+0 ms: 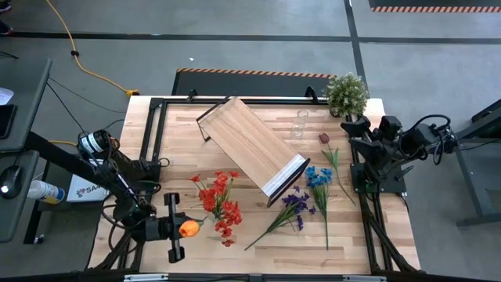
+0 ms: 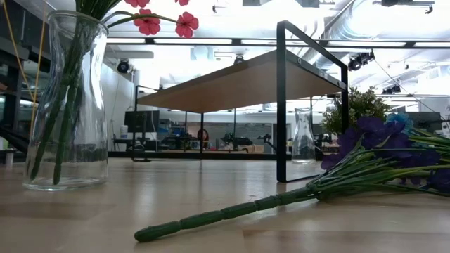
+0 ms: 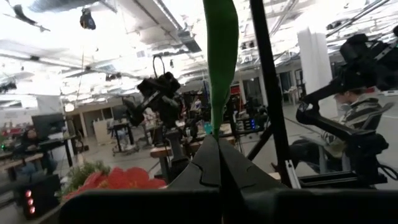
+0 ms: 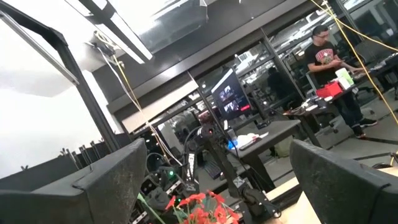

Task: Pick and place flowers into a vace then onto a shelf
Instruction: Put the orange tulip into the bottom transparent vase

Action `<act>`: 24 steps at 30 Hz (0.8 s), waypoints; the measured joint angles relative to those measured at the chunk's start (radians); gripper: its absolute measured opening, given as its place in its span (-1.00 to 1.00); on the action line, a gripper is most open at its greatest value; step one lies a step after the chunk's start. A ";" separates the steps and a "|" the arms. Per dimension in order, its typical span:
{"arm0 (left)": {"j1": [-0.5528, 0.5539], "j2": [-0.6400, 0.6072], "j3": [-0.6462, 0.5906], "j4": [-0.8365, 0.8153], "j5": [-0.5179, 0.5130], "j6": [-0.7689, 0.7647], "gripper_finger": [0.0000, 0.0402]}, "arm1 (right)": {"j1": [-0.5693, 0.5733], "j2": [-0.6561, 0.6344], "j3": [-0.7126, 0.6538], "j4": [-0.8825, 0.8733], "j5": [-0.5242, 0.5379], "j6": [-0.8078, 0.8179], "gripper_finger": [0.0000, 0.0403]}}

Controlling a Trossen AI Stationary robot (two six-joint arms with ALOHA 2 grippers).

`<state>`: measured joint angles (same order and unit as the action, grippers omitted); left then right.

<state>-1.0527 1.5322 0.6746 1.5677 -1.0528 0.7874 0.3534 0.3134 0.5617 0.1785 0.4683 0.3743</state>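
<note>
My left gripper [image 1: 178, 228] is near the table's near-left corner, shut on an orange flower [image 1: 189, 229]. Its green stalk [image 3: 221, 62] rises between the fingers in the left wrist view. Red flowers [image 1: 219, 205] stand in a glass vase [image 2: 67, 105] just right of it, stalks down inside. Purple flowers [image 1: 293, 205], blue flowers [image 1: 318, 178] and a dark maroon bloom [image 1: 324, 138] lie flat on the table. The shelf [image 1: 250, 149] stands slanted mid-table on its dark frame. My right gripper [image 4: 227, 180] is open and held high at the table's right edge [image 1: 376, 149]. My left gripper pinches the orange flower by its green stalk [image 3: 219, 127] between the two shut fingers. The fingers lie about level and point toward the table's right. The orange bloom [image 3: 118, 179] sits above the fingers, and the flower is lifted clear of the table.
A second, empty glass vase [image 1: 301, 124] stands behind the shelf, and a bushy potted plant [image 1: 346, 92] sits at the far right corner. A dark metal frame [image 1: 156, 125] runs along the table's far and side edges. Bare planks lie near the front edge [image 1: 344, 251].
</note>
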 joint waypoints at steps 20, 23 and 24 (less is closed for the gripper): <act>0.097 0.002 -0.075 -0.001 0.023 -0.141 -0.90 | 0.000 0.000 0.000 0.000 -0.011 -0.018 0.89; 0.097 0.003 -0.075 -0.002 -0.004 -0.147 -0.90 | 0.000 0.000 0.000 0.000 -0.011 -0.029 0.89; 0.098 0.006 -0.075 -0.005 -0.015 -0.158 -0.90 | 0.000 0.000 0.000 0.000 -0.011 -0.037 0.89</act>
<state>-0.9549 1.5382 0.5999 1.5628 -1.0677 0.6299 0.3534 0.3130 0.5617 0.1783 0.4572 0.3369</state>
